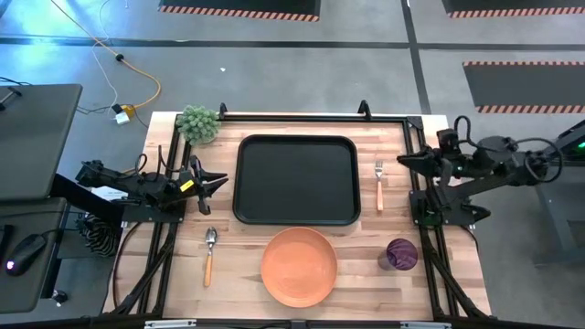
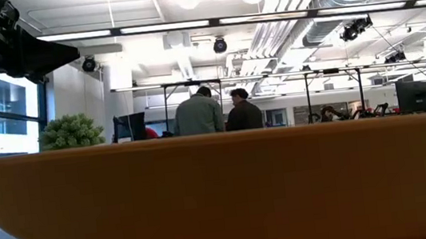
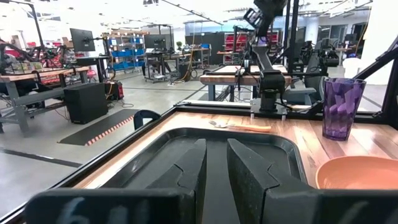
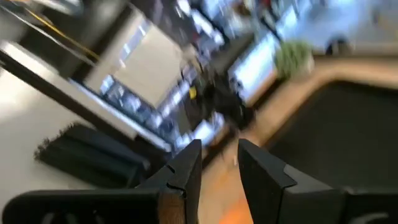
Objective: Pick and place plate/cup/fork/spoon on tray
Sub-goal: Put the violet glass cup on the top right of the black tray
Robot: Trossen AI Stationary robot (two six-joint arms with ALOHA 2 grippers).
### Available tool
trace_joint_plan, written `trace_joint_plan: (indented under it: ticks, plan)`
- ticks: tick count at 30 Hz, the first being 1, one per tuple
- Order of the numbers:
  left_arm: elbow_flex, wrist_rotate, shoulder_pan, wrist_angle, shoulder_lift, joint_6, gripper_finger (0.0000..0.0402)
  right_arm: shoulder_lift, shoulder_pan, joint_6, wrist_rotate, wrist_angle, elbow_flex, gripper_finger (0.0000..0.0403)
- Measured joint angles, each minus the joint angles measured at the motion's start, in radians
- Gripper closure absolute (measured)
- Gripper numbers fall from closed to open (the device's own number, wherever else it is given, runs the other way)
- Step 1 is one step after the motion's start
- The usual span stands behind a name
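The black tray point(image 1: 297, 180) lies in the middle of the table and also shows in the left wrist view point(image 3: 155, 149). The orange plate point(image 1: 299, 266) lies near the front edge and fills the low view point(image 2: 221, 191). The purple cup point(image 1: 401, 253) stands upright to the right of the plate. The fork point(image 1: 379, 183) lies right of the tray. The spoon point(image 1: 210, 251) lies left of the plate. My left gripper point(image 1: 222, 180) hovers left of the tray, narrowly open and empty point(image 3: 216, 146). My right gripper point(image 1: 402, 161) hovers right of the fork, narrowly open and empty point(image 4: 219, 149).
A small green plant point(image 1: 199, 123) stands at the table's far left corner. Black frame rails point(image 1: 416, 196) run along the table's sides and far edge. Two people point(image 2: 220, 111) stand in the room beyond the table.
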Motion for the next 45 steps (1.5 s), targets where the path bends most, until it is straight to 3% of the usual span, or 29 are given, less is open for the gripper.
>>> trace_joint_plan:
  ticks: [12, 22, 35, 45]
  plan:
    - [0.0, 0.0, 0.0, 0.0, 0.0, 0.0, 0.0346, 0.364, 0.0, 0.409, -0.258, -0.52, 0.376, 0.0306]
    - [0.0, 0.0, 0.0, 0.0, 0.0, 0.0, 0.0346, 0.609, 0.06, 0.576, -0.461, -0.725, 0.482, 0.0306]
    - [0.0, -0.009, 0.0, 0.0, 0.0, 0.0, 0.0346, 0.795, 0.29, 0.9, -0.459, -0.741, 0.483, 0.0306]
    - [0.0, -0.009, 0.0, 0.0, 0.0, 0.0, 0.0346, 0.898, 0.376, 1.098, -0.449, -0.741, 0.483, 0.0306]
